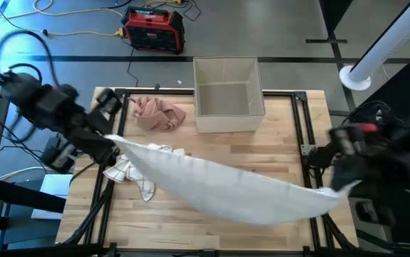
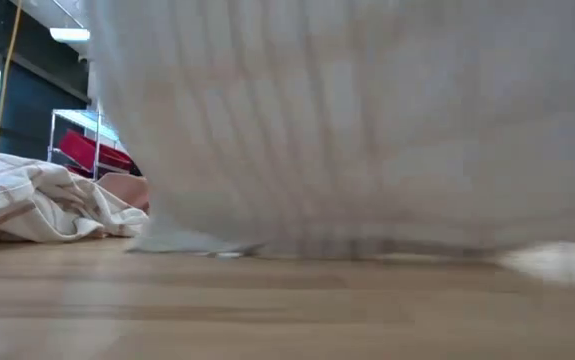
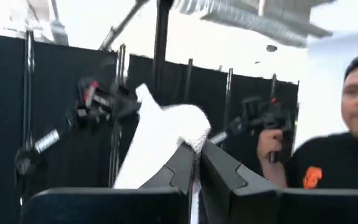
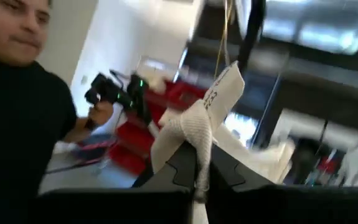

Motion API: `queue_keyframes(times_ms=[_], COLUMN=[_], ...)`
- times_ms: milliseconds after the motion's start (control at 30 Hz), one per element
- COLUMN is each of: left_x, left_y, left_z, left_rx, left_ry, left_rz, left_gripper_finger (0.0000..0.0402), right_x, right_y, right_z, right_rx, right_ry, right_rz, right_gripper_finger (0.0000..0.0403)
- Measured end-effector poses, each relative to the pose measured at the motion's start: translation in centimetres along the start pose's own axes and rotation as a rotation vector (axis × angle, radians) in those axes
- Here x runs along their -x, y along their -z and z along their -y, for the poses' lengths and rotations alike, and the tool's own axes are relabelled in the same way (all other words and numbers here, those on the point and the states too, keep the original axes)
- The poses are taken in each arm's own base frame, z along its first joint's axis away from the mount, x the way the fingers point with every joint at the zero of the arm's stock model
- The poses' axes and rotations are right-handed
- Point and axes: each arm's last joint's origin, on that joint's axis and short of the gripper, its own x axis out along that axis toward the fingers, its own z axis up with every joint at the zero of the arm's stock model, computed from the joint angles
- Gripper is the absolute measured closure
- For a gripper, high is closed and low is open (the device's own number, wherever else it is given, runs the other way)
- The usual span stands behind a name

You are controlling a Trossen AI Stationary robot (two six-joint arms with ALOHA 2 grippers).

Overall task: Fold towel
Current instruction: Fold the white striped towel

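Towel [image 1: 219, 187], white, stretched in the air across the table [image 1: 212, 228] between both arms, sagging in a long curve toward the near edge, with the lowest part apparently brushing the wood in the low view [image 2: 347, 130]. Held at two corners: one at the left side of the table, the other past the right edge.

Left gripper [image 1: 110, 146], clamped on the towel's left corner, fingers [image 3: 185, 165] pressed together on a bunched fold of cloth in the left wrist view. Right gripper [image 1: 331, 184], likewise closed on the opposite corner, fabric and a care label [image 4: 222, 87] poking up from between its fingers [image 4: 185, 163].

Judged as the spread-out step: corners lifted and pulled apart, no fold made yet. Next move likely calls for lowering both corners together, drawing the cloth flat onto the bare wood, keeping tension even so that the sag lays down without creases.

Farther out: a second white cloth [image 1: 135, 170] crumpled on the table under the left end, partly in the landing zone and liable to be covered; a pink cloth [image 1: 158, 114] behind it; an open beige box [image 1: 227, 93] at the far edge. Beyond the table, a person [image 3: 334, 155] in a black shirt holding a handheld device.
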Motion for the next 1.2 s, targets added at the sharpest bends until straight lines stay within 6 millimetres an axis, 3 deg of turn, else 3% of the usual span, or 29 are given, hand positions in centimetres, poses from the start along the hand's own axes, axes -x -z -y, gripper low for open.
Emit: queue_keyframes(times_ms=[100,200,333,433,533,733,800,967,1067,1200], left_x=[0.4,0.9,1.3,1.6,2.1,3.1,3.4,2.9,2.3,3.2], left_y=[-0.7,-0.7,0.5,2.2,3.7,7.8,9.0,12.3,14.7,16.7], left_z=[0.1,-0.2,-1.0,-2.2,-3.5,-5.5,-6.0,-6.9,-7.7,-9.2], left_rx=[-0.033,-0.090,-0.202,-0.311,-0.341,-0.229,-0.207,-0.251,-0.291,-0.307], left_ry=[-0.067,-0.182,-0.424,-0.674,-0.815,-0.881,-0.932,-0.969,-0.948,-1.025], left_rz=[0.013,-0.024,-0.176,-0.352,-0.490,-0.857,-0.971,-1.110,-1.172,-1.242], left_gripper_finger=[0.0395,0.0395,0.0395,0.0395,0.0395,0.0395,0.0395,0.0395,0.0395,0.0395], right_x=[0.7,1.5,1.8,1.9,2.7,6.7,6.6,5.5,6.1,7.2], right_y=[-1.3,-1.6,-0.5,0.8,2.9,9.0,10.6,14.4,16.6,18.9], right_z=[-0.2,0.6,1.9,3.0,4.0,4.3,4.2,3.5,3.6,3.3], right_rx=[0.097,0.085,0.083,0.095,0.105,-0.077,-0.158,-0.039,-0.072,-0.142], right_ry=[0.196,0.474,0.755,0.890,1.043,1.126,1.196,1.058,1.072,1.084], right_rz=[-0.053,-0.244,-0.510,-0.624,-0.712,-0.730,-0.700,-0.905,-0.990,-1.088], right_gripper_finger=[0.0403,0.0403,0.0403,0.0403,0.0403,0.0403,0.0403,0.0403,0.0403,0.0403])
